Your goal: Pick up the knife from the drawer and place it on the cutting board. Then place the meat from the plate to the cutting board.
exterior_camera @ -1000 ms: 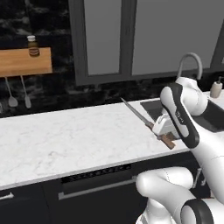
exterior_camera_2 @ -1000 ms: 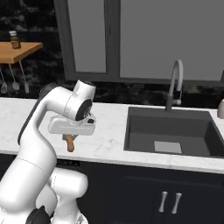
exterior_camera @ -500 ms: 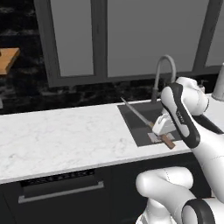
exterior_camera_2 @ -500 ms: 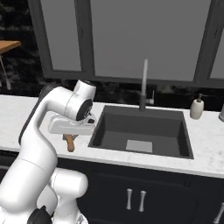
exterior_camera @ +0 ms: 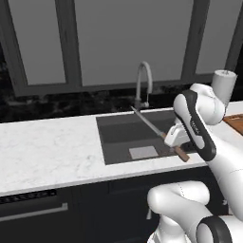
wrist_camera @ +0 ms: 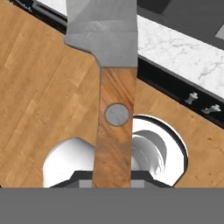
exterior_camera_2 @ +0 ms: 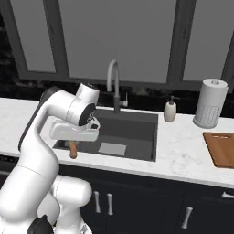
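Note:
My gripper is shut on the knife, held in the air over the front of the sink. The light brown wooden handle sticks out toward the counter's front edge, and the narrow grey blade points back toward the faucet. In the right base view the gripper shows with the handle hanging below it. The hand view looks along the knife handle to the blade. The reddish-brown cutting board lies on the counter far to the right, also at the frame edge. The drawer, plate and meat are out of view.
A dark sink with a curved faucet is set in the white marble counter. A soap dispenser and a paper towel roll stand right of the sink. Black cabinets run below; a wooden floor lies underneath.
The whole scene has slid left as the base drove right: the sink now sits in the middle and the cutting board has come into view. The knife stays in the shut gripper.

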{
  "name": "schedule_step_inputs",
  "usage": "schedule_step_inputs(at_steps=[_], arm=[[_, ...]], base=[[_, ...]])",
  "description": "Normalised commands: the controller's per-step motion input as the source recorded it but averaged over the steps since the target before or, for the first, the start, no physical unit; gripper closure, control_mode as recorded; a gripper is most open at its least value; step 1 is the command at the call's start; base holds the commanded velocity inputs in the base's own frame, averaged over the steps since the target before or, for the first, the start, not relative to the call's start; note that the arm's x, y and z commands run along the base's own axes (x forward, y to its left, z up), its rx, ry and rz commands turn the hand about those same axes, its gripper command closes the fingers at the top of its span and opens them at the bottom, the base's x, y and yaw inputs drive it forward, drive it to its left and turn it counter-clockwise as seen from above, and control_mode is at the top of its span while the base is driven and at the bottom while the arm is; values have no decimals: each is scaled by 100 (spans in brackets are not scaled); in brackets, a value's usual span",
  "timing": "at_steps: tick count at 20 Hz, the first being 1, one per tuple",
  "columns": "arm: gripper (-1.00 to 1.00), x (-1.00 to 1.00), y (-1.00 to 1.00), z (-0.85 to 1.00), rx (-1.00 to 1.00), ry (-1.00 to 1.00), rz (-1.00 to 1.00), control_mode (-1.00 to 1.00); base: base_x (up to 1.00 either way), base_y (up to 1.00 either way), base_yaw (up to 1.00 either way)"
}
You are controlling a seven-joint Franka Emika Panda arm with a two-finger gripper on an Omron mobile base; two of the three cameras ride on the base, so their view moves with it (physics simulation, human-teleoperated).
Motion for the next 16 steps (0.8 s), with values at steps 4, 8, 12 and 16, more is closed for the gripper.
schedule_step_inputs(at_steps=[4, 8, 12, 16], arm=[[100, 0, 0, 0, 0, 0, 0, 100], [100, 0, 0, 0, 0, 0, 0, 100], [100, 0, 0, 0, 0, 0, 0, 100], [100, 0, 0, 0, 0, 0, 0, 100]], base=[[-10, -90, 5], [-6, -86, 6], [-2, -85, 6], [0, -84, 5]])
